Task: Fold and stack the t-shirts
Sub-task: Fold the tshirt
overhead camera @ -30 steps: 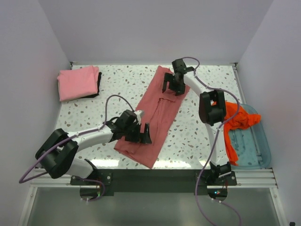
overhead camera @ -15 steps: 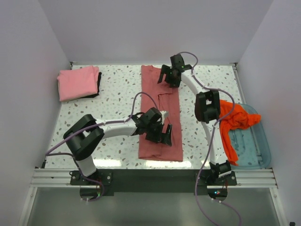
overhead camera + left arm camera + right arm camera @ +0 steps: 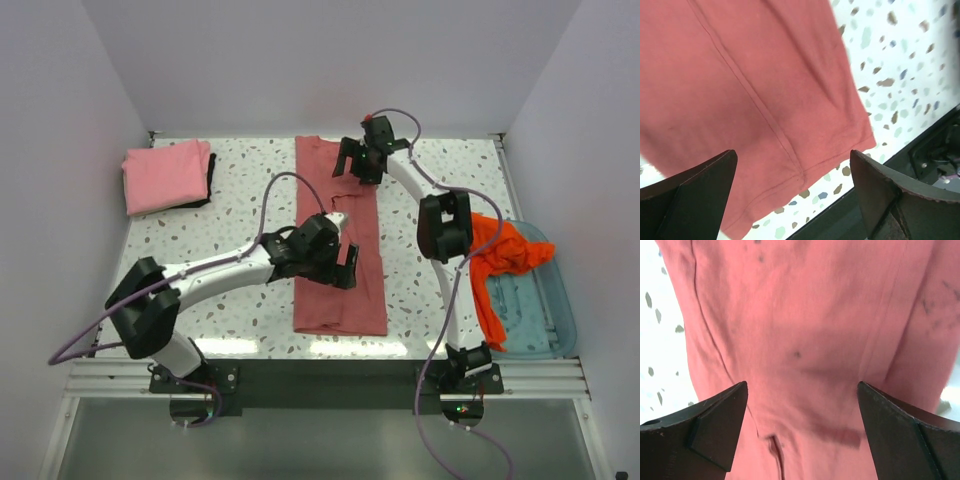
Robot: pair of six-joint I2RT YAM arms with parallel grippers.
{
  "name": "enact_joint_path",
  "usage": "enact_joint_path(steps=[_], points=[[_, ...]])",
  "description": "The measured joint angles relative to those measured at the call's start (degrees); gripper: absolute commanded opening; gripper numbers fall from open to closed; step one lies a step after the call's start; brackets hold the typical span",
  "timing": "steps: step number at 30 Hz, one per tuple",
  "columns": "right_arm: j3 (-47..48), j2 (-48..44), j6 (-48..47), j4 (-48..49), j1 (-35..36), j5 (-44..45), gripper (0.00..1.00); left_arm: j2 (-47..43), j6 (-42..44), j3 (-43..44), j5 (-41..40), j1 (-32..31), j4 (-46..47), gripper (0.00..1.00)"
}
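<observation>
Lying straight now: rose-red t-shirt (image 3: 345, 305)

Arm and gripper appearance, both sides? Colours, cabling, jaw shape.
The left arm and right arm have white links, chunky black joint housings and loose purple cables. The left gripper and right gripper are black, with dark wedge-shaped jaws.
</observation>
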Motion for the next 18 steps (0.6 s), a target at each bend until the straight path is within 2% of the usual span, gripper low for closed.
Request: enact_joint_path(steps=[5,8,14,18], points=[[-7.8,-9.3,-3.3,-1.7,0.0,0.5,0.95,-9.9,1.5,-0.5,-5.2,0.0,-1.0,1.00],[-16.7,-20.9,-5.1,-2.3,0.4,0.8,0.95,-15.0,1.5,-4.2,-7.4,0.1,-1.0,1.00],[-41.1,-49.0,-5.6,-2.6,5.1,2.9,0.93,-20.0,-2.2,-16.7,-9.8,0.3,-4.8,0.99],[-61.4,-61.9,-1.5,-3.5,11.0,3.7,0.91,-23.4,-5.1,-21.3,-10.2,0.3,-7.2,0.96]])
